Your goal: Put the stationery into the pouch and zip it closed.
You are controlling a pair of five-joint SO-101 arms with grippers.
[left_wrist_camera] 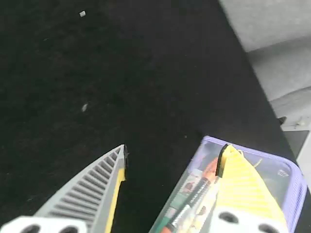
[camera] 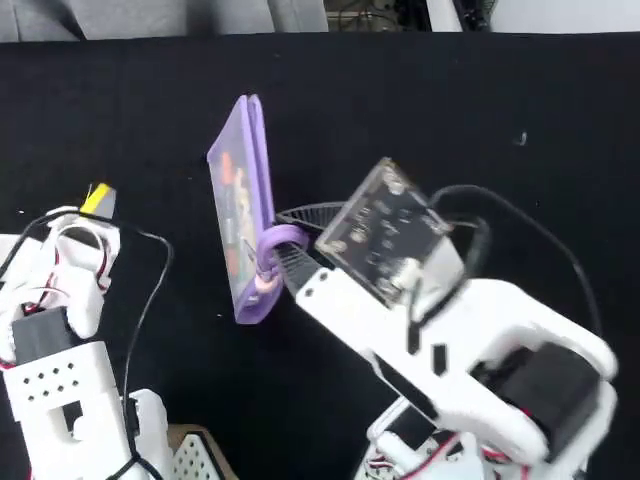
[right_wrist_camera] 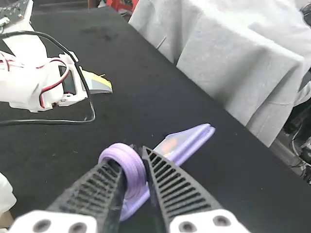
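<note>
The right tool (right_wrist_camera: 132, 158) was clamped on the purple loop (right_wrist_camera: 109, 154), probably the zip pull, at the near end of the pouch (camera: 243, 180). The pouch hung in the air above the worktop (camera: 450, 100), its long axis running away from the arms, with pens (left_wrist_camera: 194, 196) inside. The left tool (left_wrist_camera: 174, 148), jaws apart, sat well off to the pouch's left, so the right arm was nearer.

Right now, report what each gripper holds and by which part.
The right gripper pinches the purple pouch by its loop at one end; the left gripper is open, holding nothing.
</note>
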